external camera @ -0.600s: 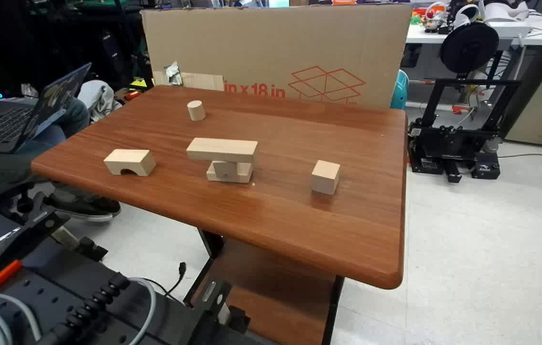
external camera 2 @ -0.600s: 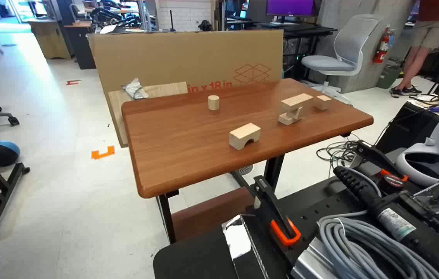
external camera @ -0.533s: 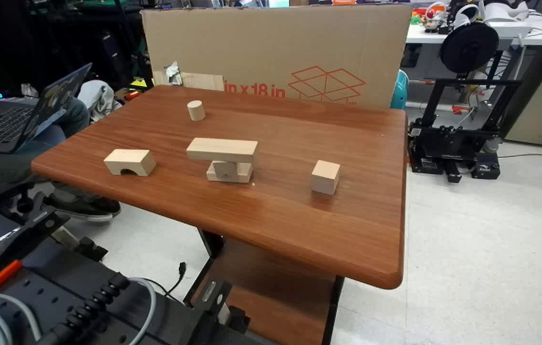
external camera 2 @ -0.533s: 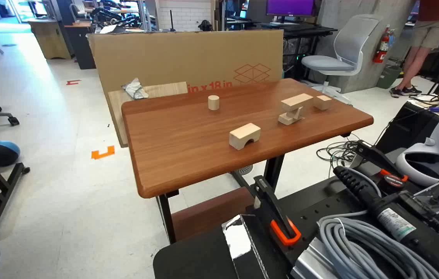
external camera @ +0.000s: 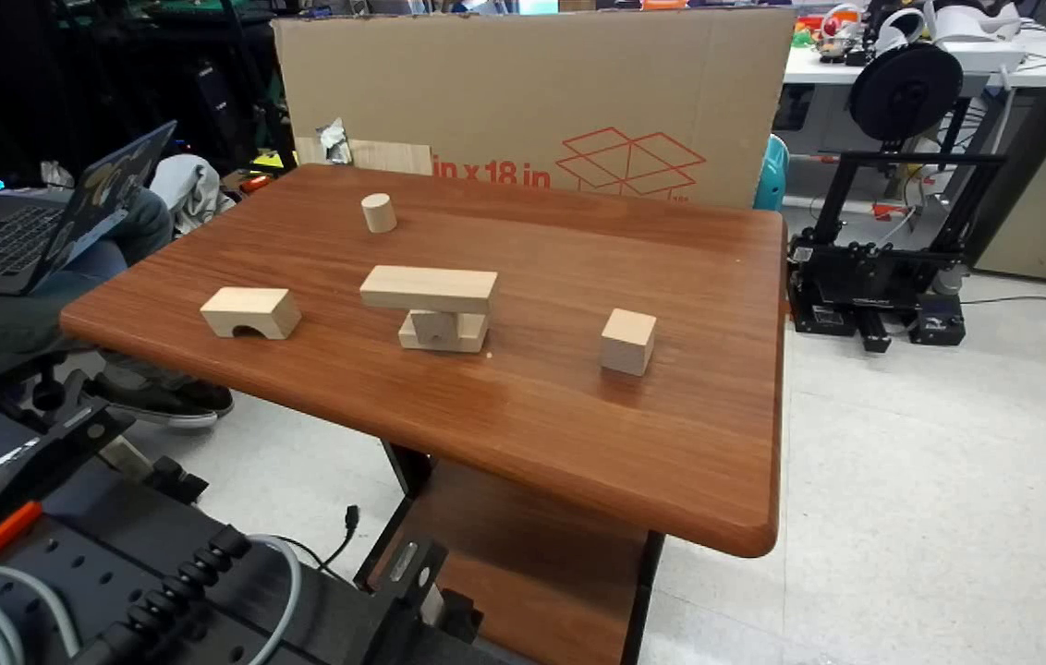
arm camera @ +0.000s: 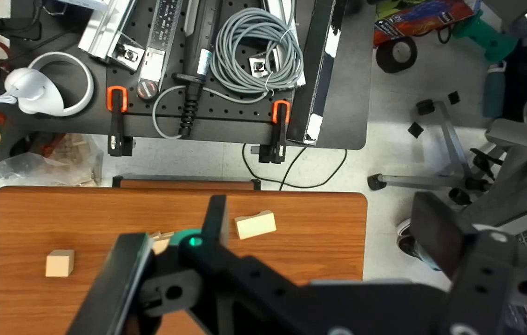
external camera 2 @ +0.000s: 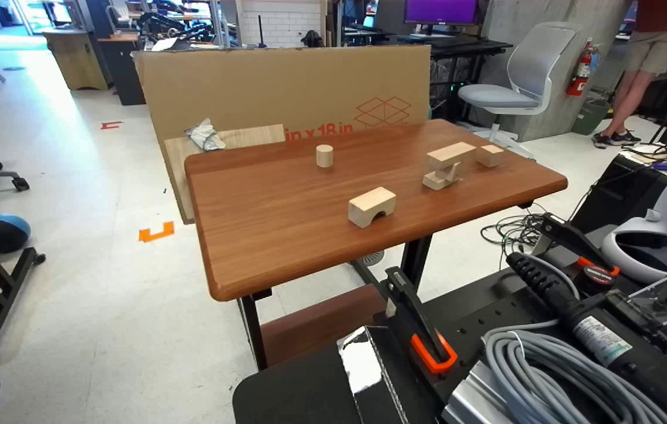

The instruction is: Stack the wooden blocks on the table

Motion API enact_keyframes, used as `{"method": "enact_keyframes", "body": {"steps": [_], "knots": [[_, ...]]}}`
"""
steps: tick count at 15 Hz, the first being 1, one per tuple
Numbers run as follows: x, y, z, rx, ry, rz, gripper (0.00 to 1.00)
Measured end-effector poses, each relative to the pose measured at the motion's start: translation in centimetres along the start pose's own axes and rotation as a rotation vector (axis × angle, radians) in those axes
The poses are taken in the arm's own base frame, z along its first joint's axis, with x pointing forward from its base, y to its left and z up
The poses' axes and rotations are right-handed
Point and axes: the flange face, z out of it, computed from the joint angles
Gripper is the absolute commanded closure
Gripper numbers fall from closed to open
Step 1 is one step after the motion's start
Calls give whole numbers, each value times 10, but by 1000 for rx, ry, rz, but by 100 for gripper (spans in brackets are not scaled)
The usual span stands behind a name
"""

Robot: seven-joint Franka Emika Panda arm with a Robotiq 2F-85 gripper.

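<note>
While the Robotiq gripper (arm camera: 326, 214) is spread wide with nothing held, a plank (external camera: 429, 289) is supported by smaller wooden blocks (external camera: 436, 328) on the table (external camera: 578, 425), between an arched block (external camera: 251, 310) and a cube (external camera: 628, 343).

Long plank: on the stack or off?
On. In both exterior views the plank rests on a smaller block, clear of the table. The wrist view shows too little to confirm.
</note>
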Motion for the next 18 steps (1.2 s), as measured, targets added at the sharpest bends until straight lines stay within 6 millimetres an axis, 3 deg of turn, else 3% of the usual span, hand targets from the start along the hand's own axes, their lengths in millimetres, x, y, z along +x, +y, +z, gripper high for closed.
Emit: {"method": "enact_keyframes", "body": {"steps": [12, 15, 18], "knots": [[6, -3, 6, -8, 9, -5, 0], [22, -9, 31, -32, 65, -26, 0], [27, -9, 73, -46, 62, -65, 0]]}}
